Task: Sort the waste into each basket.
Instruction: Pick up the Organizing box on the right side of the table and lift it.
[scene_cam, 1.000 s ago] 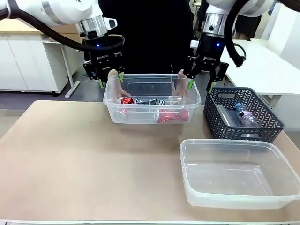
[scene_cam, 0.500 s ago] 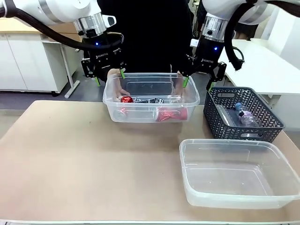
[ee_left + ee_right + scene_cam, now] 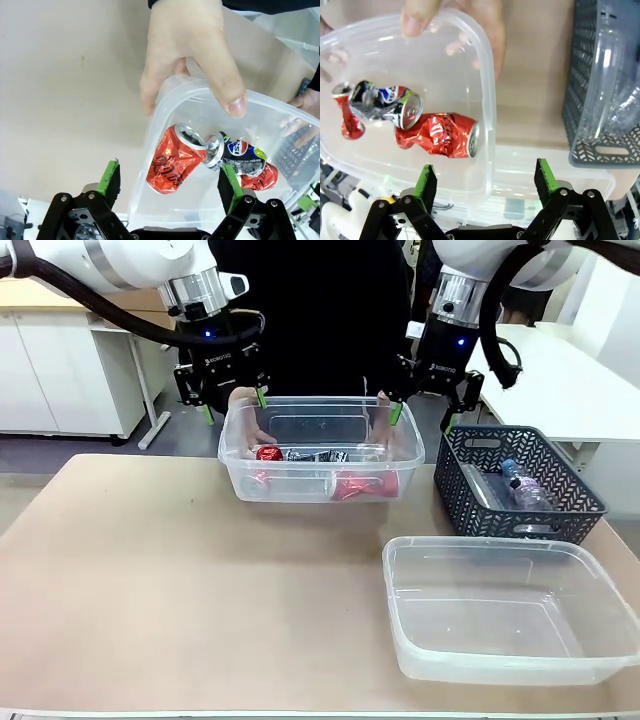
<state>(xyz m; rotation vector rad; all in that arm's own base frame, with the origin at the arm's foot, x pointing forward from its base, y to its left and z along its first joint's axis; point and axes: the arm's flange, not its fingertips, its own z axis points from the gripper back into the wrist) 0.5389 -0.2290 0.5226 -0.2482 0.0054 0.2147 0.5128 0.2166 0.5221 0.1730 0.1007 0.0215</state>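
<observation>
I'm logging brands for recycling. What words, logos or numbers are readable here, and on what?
"PEPSI", in a roundel: on the dark crushed can in the far clear tub.
White cola-style script, too crumpled to read fully: on the red crushed can beside it.
"ROBOTIQ", tiny: on the left gripper and right gripper bodies.
Label on the bottle in the grey basket: too small to read.

— What do we see behind our tan counter (image 3: 180, 580)?
— White cabinets (image 3: 70, 380) with a pale wooden top at the left, grey floor (image 3: 40, 455) below them, a white table (image 3: 575, 385) at the right.
</observation>
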